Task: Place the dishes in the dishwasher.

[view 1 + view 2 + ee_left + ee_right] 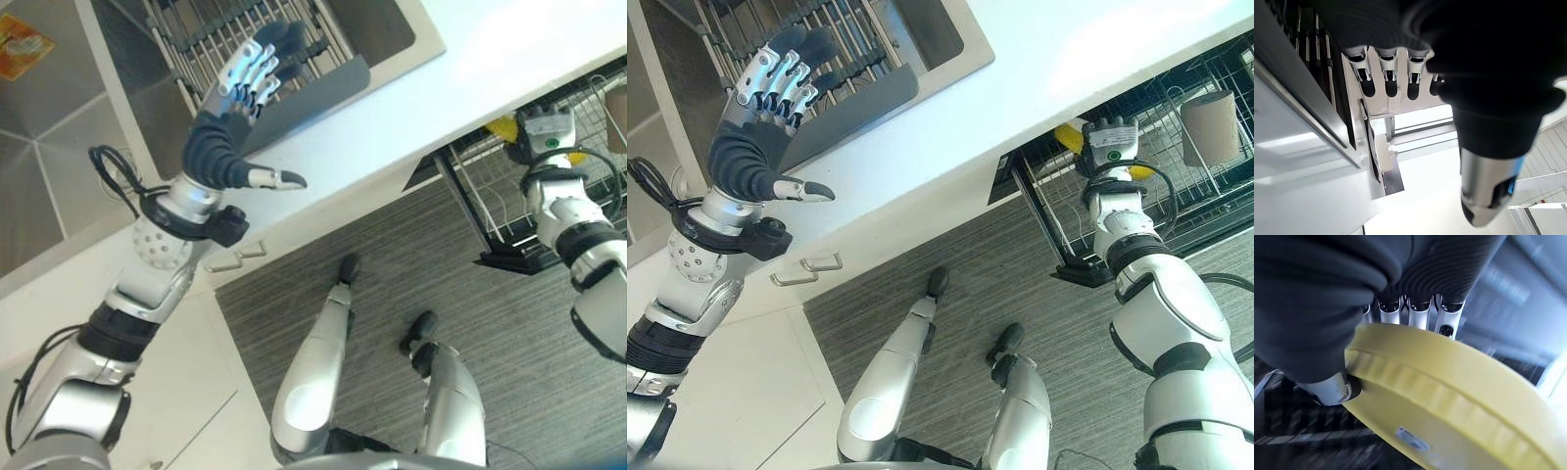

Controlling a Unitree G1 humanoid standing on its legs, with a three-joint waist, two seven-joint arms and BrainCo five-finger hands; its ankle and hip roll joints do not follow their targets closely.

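A yellow plate (1449, 396) is pinched on its rim between the fingers (1420, 316) and the thumb of my right hand (1112, 142). That hand holds it over the pulled-out wire dishwasher rack (1176, 201), just under the edge of the white counter (1038, 69); a yellow bit of the plate (1070, 137) shows beside the hand. My left hand (245, 78) is raised with straight fingers and holds nothing. It hovers over a wire dish rack (211, 29) in the sink, above a dark grey tray (328, 88).
A brown cup-like item (1205, 122) stands in the dishwasher rack further to the right. White cabinet drawers with metal handles (821, 262) run below the counter. Grey carpet (411, 245) covers the floor between the cabinets and the dishwasher.
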